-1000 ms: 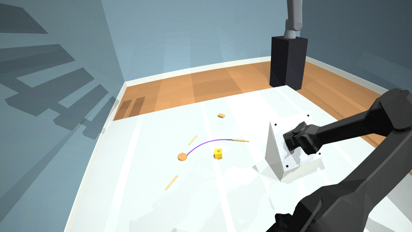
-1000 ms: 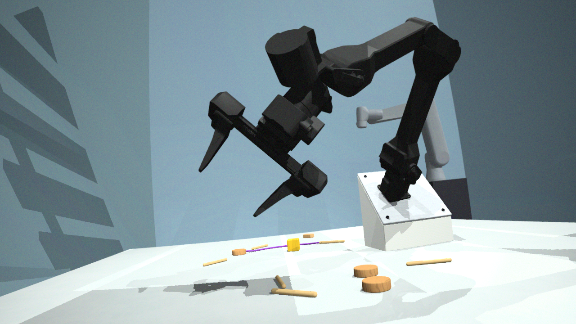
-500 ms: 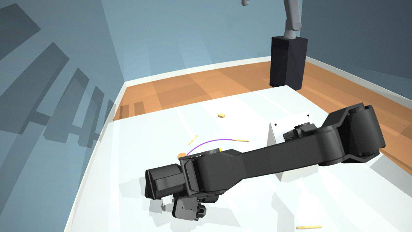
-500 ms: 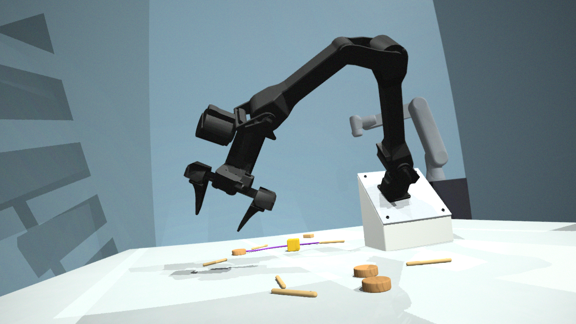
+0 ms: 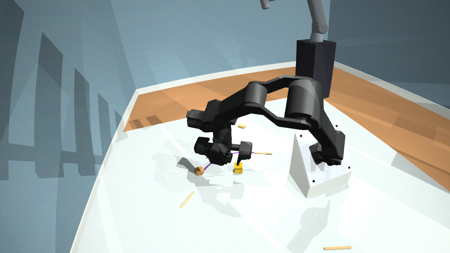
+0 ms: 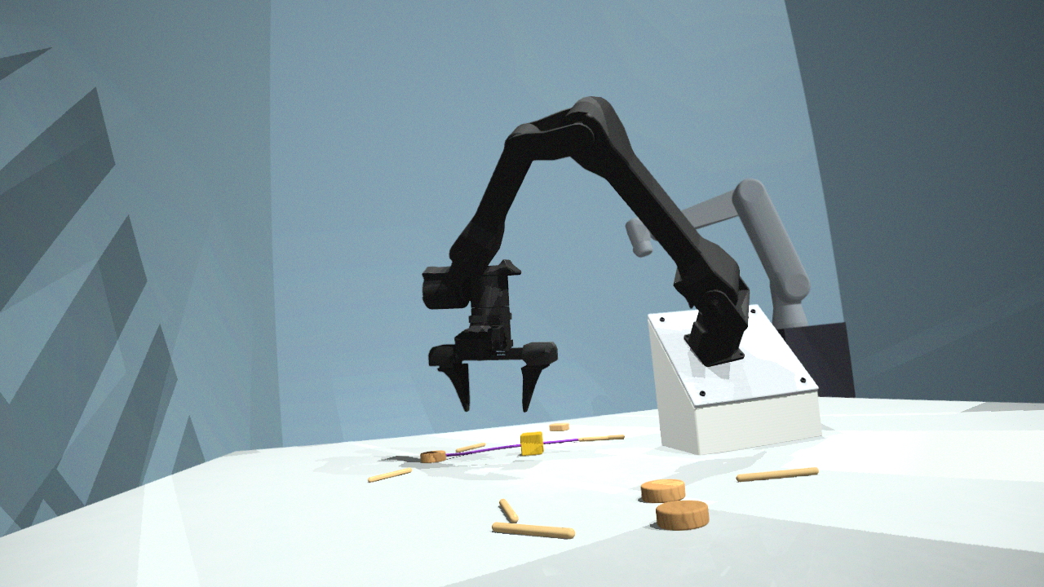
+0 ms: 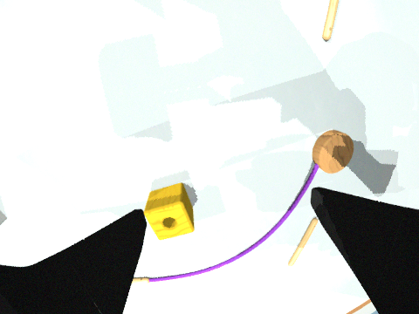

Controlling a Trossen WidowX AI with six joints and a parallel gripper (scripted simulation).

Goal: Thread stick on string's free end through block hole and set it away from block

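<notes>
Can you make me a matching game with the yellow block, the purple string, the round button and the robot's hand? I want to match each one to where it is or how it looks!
Things:
1. yellow block
2. purple string
3. round button
4. hand

Clues:
A. open wide, up in the air, holding nothing
B. lies in a curve on the table
C. has a small hole in it
D. brown and round, at one end of the string

Right pairs: 1-C, 2-B, 3-D, 4-A
</notes>
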